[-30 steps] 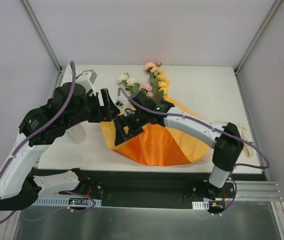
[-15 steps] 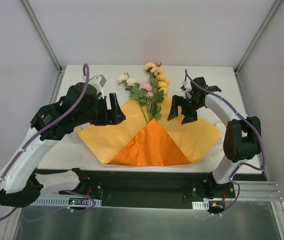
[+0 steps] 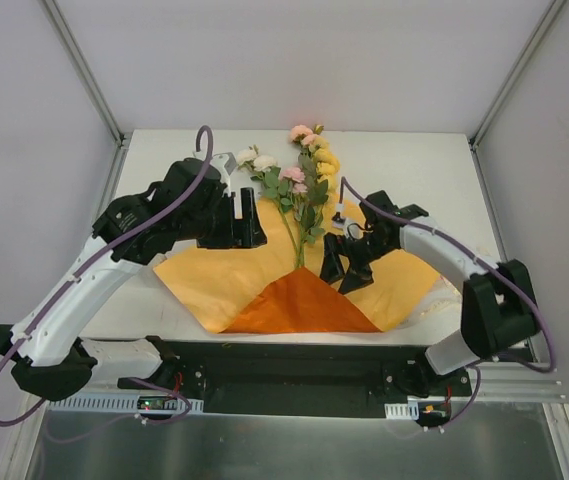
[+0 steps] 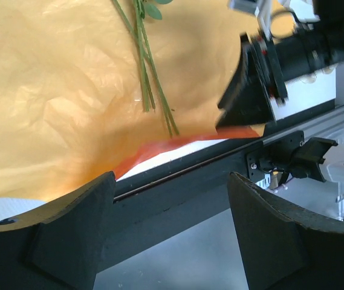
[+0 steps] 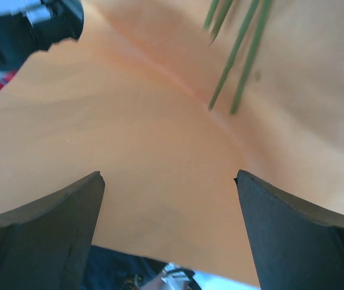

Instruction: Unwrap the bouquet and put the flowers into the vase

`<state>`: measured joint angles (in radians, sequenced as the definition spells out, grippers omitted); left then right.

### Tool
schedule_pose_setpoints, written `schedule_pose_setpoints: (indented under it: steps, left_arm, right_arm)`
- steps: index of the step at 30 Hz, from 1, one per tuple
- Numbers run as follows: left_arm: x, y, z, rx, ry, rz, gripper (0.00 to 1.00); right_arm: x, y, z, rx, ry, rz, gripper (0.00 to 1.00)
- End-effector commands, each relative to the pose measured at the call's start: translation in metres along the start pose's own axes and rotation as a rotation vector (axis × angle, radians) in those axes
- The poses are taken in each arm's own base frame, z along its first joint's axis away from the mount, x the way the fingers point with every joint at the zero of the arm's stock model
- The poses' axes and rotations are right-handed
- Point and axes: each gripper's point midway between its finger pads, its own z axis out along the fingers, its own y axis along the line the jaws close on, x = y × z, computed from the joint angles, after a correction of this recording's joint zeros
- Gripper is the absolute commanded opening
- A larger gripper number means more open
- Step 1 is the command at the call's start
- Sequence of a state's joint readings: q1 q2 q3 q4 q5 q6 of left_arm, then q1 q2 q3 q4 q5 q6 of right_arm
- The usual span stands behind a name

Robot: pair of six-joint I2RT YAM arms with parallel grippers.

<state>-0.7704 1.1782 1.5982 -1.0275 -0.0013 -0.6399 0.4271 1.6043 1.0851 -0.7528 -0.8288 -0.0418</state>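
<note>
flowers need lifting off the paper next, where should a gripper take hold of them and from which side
Probably grip the bare lower stems, where they lie bunched and flat on the opened orange paper. Come straight down from above, jaws across the stems; the right gripper is open close beside them.

White table point(image 3: 434, 160), aluminium rail point(image 3: 524, 375) along its near edge

Legible text, labels, brands, numbers, signs: none readable on any surface in the three views.
</note>
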Motion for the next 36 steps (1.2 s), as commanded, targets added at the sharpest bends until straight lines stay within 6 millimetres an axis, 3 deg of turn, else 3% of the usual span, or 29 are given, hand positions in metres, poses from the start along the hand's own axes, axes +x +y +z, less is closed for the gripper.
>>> schedule_pose_setpoints:
  steps: [1,2,6,9,11,14,15,17,19,20,22,23,25,26,27,29,30,32,33,36]
  left_arm:
    - [-0.009,-0.014,0.012,0.047,0.014,-0.002,0.73]
    - [-0.01,-0.016,0.016,0.05,0.02,-0.007,0.73]
    - [-0.01,-0.023,0.038,0.059,0.067,-0.023,0.73]
    - [-0.012,-0.026,0.052,0.067,0.094,-0.031,0.73]
    - [-0.015,-0.028,0.059,0.068,0.102,-0.031,0.73]
    - [-0.02,-0.027,0.061,0.064,0.096,-0.037,0.72]
    - [-0.02,-0.025,0.061,0.054,0.089,-0.04,0.72]
    - [-0.023,-0.021,0.056,0.048,0.064,-0.042,0.72]
    - [-0.028,-0.017,0.048,0.041,0.029,-0.041,0.73]
    - [-0.028,-0.014,0.045,0.04,0.021,-0.042,0.73]
    - [-0.025,-0.009,0.037,0.045,0.009,-0.047,0.73]
    - [-0.026,-0.006,0.034,0.043,-0.001,-0.053,0.73]
    - [-0.023,-0.001,0.028,0.046,-0.007,-0.056,0.73]
    - [-0.022,0.003,0.026,0.041,-0.01,-0.061,0.73]
    - [-0.021,0.005,0.024,0.04,-0.011,-0.062,0.73]
    - [-0.018,0.009,0.02,0.043,-0.012,-0.065,0.73]
    - [-0.016,0.01,0.015,0.045,-0.012,-0.052,0.73]
    - [-0.014,0.01,0.012,0.054,-0.007,-0.035,0.73]
    - [-0.012,0.011,0.01,0.053,-0.002,-0.022,0.73]
    - [-0.007,0.016,0.008,0.041,0.013,-0.003,0.73]
  right_arm:
    - [0.065,0.012,-0.012,0.068,0.046,-0.109,0.94]
    - [0.085,0.002,-0.009,0.107,0.075,-0.07,0.94]
    - [0.133,-0.004,0.0,0.172,0.085,-0.098,0.94]
    - [0.149,-0.008,0.004,0.199,0.08,-0.106,0.95]
    - [0.142,-0.012,-0.003,0.25,0.03,-0.118,0.95]
    - [0.094,0.001,-0.024,0.306,-0.122,-0.168,0.95]
    - [0.074,-0.003,-0.027,0.339,-0.151,-0.134,0.95]
    - [0.024,0.01,-0.041,0.383,-0.285,-0.147,0.94]
    - [-0.013,0.003,-0.037,0.454,-0.301,-0.086,0.85]
    - [-0.039,0.022,-0.043,0.437,-0.346,-0.11,0.8]
    - [-0.068,0.022,-0.026,0.444,-0.316,-0.063,0.69]
    - [-0.09,0.041,-0.029,0.42,-0.357,-0.08,0.66]
    - [-0.116,0.039,-0.009,0.441,-0.35,-0.095,0.61]
    - [-0.135,0.054,-0.013,0.435,-0.39,-0.154,0.57]
    - [-0.145,0.045,0.005,0.464,-0.358,-0.166,0.55]
    - [-0.168,0.029,0.018,0.544,-0.343,-0.236,0.51]
    - [-0.182,0.035,0.017,0.558,-0.368,-0.28,0.5]
    - [-0.196,0.018,0.031,0.611,-0.341,-0.335,0.5]
    - [-0.207,0.024,0.03,0.613,-0.358,-0.361,0.49]
    - [-0.224,0.012,0.04,0.664,-0.357,-0.398,0.42]
